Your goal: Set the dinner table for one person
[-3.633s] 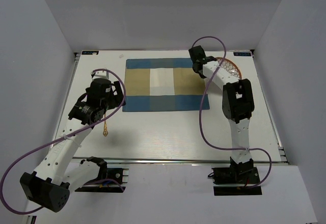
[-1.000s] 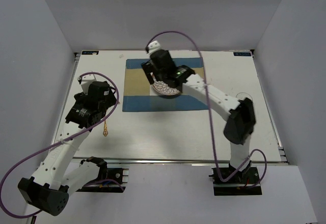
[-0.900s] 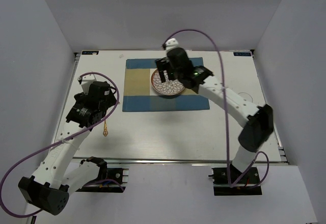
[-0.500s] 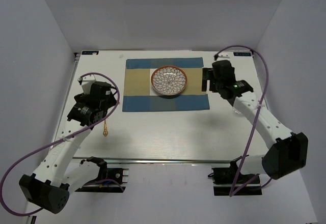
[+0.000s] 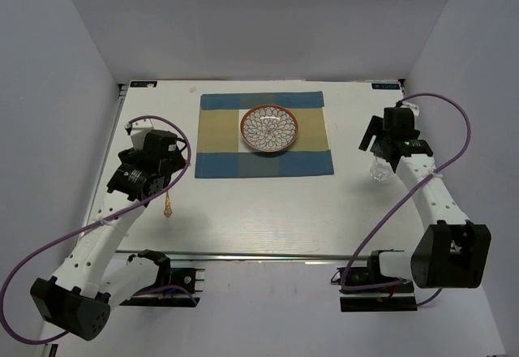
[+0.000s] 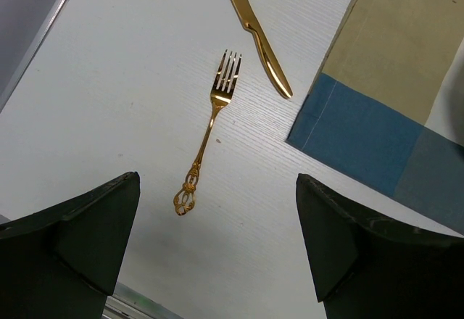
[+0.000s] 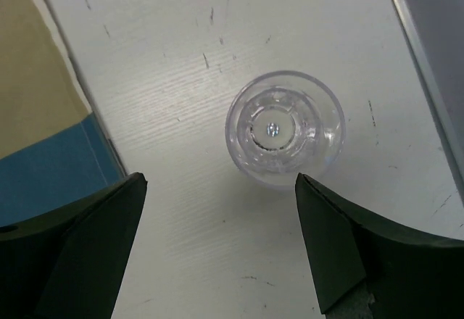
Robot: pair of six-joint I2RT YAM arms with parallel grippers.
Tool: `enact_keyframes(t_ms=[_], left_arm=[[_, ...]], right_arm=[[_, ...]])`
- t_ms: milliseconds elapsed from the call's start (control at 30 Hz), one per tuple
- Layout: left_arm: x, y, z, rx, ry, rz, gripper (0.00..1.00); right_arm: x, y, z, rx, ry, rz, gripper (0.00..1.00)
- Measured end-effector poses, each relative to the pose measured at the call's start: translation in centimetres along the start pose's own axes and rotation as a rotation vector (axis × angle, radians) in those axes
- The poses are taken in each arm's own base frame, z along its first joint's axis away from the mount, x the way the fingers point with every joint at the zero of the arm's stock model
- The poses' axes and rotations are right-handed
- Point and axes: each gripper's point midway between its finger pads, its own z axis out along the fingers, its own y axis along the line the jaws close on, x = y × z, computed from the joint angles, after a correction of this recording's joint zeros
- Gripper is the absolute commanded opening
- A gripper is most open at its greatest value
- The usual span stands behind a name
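Dinner table [image 5: 268, 211]: large white top, fills the work area; all items lie on it.
Fork [image 6: 210, 127]: gold, flat on the bare top, left of the mat, not touching it.
Knife [image 6: 257, 32]: gold, flat, just beyond the fork, handle end close to the mat's near-left corner.
Left gripper [image 6: 216, 181]: jaws wide, holding nothing; hovers above the fork w/ no contact.
Glass [image 7: 284, 128]: clear, upright, on the bare top right of the mat, near the table's right edge.
Right gripper [image 7: 217, 181]: jaws wide, holding nothing; above the glass, which sits ahead of the gap and a bit toward the right finger, not yet between the fingers.
Placemat [image 5: 263, 134]: blue/beige, flat, toward the far centre.
Plate [image 5: 268, 128]: patterned, on the mat's middle panel; appears placed.
Step in hand (est.): fetching the glass w/ the right arm; cutlery not yet set.
Next move (est.): centre the gap on the glass, descend to straddle its wall, close gently, lift, carry to the far-right side of the mat.
Caution: clear, smooth wall may slip or tip if gripped off-centre.
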Motion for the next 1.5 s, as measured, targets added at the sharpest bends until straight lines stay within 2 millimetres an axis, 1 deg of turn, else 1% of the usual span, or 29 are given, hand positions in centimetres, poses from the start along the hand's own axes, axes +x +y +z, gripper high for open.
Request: enact_keyframes(t_ms=[67,133,267,367,400,467,500,533,600,733,800,833,867,900,933,1000,1067,1167,1233,1300,1400,1500], left_arm=[[0.0,0.0,0.0,0.003,0.000,0.004,0.98],[-0.1,-0.1,0.0,0.007,-0.001,0.006,0.98],[0.0,-0.2,-0.1,0.018,0.005,0.012,0.98],[0.1,-0.4,-0.1,0.026,0.008,0.016,0.98],[0.1,-0.4,-0.1,0.030,0.009,0.018,0.98],[0.1,-0.5,-0.1,0.032,0.008,0.017,0.98],[0.0,-0.5,-0.1,0.034,0.007,0.017,0.98],[0.0,-0.5,-0.1,0.036,0.006,0.018,0.98],[-0.1,-0.5,-0.2,0.039,0.003,0.018,0.98],[-0.2,-0.8,-0.2,0.050,-0.001,0.015,0.98],[-0.2,-0.8,-0.2,0.053,0.001,0.017,0.98],[-0.2,-0.8,-0.2,0.055,0.002,0.017,0.98],[-0.1,-0.9,-0.2,0.056,0.002,0.018,0.98],[-0.1,-0.9,-0.2,0.056,0.002,0.019,0.98],[-0.1,-0.9,-0.2,0.056,0.002,0.019,0.98],[-0.2,-0.9,-0.2,0.057,0.002,0.019,0.98],[-0.2,-0.9,-0.2,0.058,0.002,0.019,0.98],[-0.2,-1.0,-0.2,0.063,0.000,0.016,0.98],[-0.2,-1.1,-0.2,0.067,0.001,0.019,0.98],[-0.2,-1.1,-0.2,0.069,0.002,0.023,0.98],[-0.3,-1.3,-0.2,0.074,-0.002,0.022,0.98],[-0.3,-1.4,-0.1,0.074,-0.002,0.026,0.98]], right_arm=[[1.2,-0.3,1.0,0.005,0.045,0.000,0.83],[1.7,-0.2,2.0,-0.001,0.073,0.001,0.77],[3.0,0.4,4.0,-0.012,0.126,-0.001,0.72],[4.1,0.5,5.6,0.003,0.173,0.000,0.70],[4.7,0.4,6.3,0.014,0.195,0.000,0.63],[5.4,0.2,7.2,0.034,0.219,-0.001,0.46],[5.7,0.1,7.4,0.041,0.228,0.000,0.36],[6.0,0.0,7.6,0.049,0.235,0.004,0.00],[5.7,-0.1,7.6,0.061,0.228,0.010,0.00],[4.2,0.9,7.3,0.044,0.188,0.005,0.00],[3.0,2.5,6.8,0.005,0.176,-0.021,0.00],[2.1,3.7,6.6,-0.029,0.163,-0.040,0.00],[1.0,5.4,6.4,-0.075,0.154,-0.062,0.00],[-0.2,7.3,6.4,-0.125,0.146,-0.090,0.00],[-1.6,9.8,6.5,-0.188,0.128,-0.120,0.00],[-3.8,14.3,7.0,-0.286,0.099,-0.176,0.00],[-4.8,18.1,7.7,-0.346,0.083,-0.236,0.00],[-5.9,23.2,9.5,-0.399,0.070,-0.310,0.00],[-6.3,25.9,11.1,-0.423,0.051,-0.341,0.00],[-5.8,27.3,12.4,-0.432,0.048,-0.365,0.00],[-5.0,27.8,14.0,-0.425,0.063,-0.394,0.00],[-5.7,28.4,15.6,-0.420,0.036,-0.409,0.00]])
